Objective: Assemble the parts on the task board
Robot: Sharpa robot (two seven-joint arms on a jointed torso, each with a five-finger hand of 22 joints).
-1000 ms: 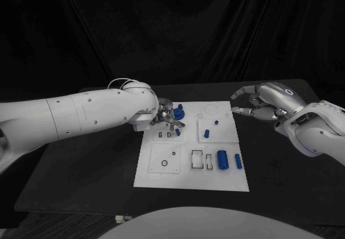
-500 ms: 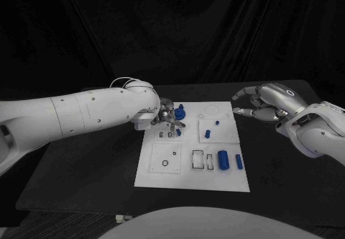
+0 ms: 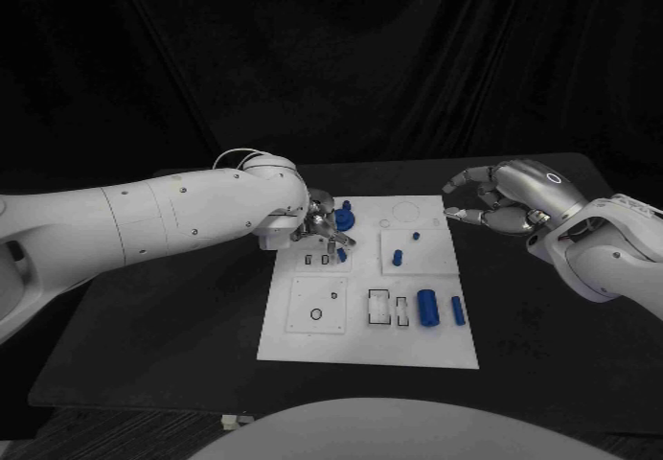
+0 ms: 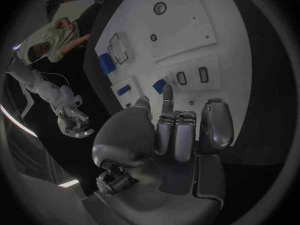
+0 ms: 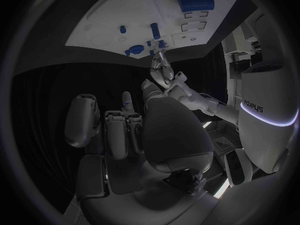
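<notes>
Now hovering over a small blue part (image 3: 341, 255) at the task board's (image 3: 371, 350) far-left corner: left hand (image 3: 322, 228). Hovering right of the board, fingers curled together, empty: right hand (image 3: 500, 203).

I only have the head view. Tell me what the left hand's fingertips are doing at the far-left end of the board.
Observer: In the left wrist view, the left hand has two fingertips either side of a small blue part, beside two small slots in the task board. I cannot tell if they pinch it.
Operator: Now check the right hand's palm.
Observer: In the right wrist view, the right hand has its fingers curled in with nothing in them, off the board over the black table.
</notes>
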